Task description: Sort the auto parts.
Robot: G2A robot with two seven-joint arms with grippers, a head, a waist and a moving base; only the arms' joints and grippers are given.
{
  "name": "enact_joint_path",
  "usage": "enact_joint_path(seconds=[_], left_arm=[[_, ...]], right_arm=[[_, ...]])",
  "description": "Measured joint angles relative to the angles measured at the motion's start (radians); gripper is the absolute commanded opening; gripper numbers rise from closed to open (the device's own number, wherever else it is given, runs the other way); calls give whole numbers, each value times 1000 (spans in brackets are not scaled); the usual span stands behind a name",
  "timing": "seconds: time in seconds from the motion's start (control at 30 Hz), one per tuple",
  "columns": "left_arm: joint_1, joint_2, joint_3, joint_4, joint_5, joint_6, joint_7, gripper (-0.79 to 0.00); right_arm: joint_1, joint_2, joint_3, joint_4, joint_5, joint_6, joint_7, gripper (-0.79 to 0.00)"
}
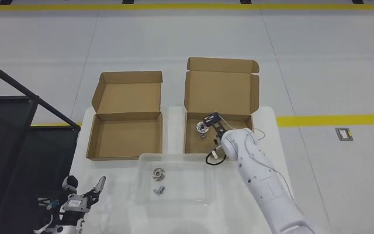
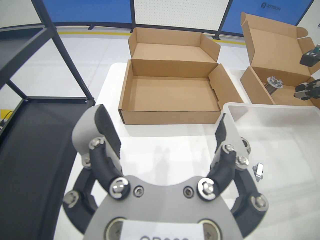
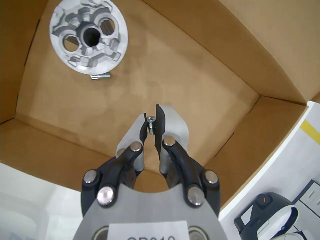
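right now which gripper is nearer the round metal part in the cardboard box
Right. The right gripper, shut on a screw, hangs over the same box beside the round metal part. The left gripper is open at the table's near edge.

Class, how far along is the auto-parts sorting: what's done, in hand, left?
Done: a hub and a bolt lie in one cardboard box. In hand: the right gripper holds a screw above that box. Left: a ring part and a small fastener in the clear bin.

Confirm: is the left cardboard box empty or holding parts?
Empty. The left cardboard box is open, its floor bare in both the top and left wrist views.
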Motion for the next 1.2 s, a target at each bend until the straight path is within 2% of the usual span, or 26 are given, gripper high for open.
enact_joint_path(seconds=[0.4,0.43,0.5,0.53,0.93,1.2], left_arm=[[0,0,0,0,0,0,0,0],[0,0,0,0,0,0,0,0],[0,0,0,0,0,0,0,0],[0,0,0,0,0,0,0,0],[0,0,0,0,0,0,0,0],[0,0,0,0,0,0,0,0]], right_arm=[[103,-11,5,242,61,-11,-111,-785],[108,-12,5,253,65,-12,-116,-760],[116,-14,4,271,72,-15,-127,-585],[121,-15,3,282,75,-17,-132,-576],[142,-16,-7,330,88,-29,-171,-551],[122,-2,7,273,94,-54,-205,-545]])
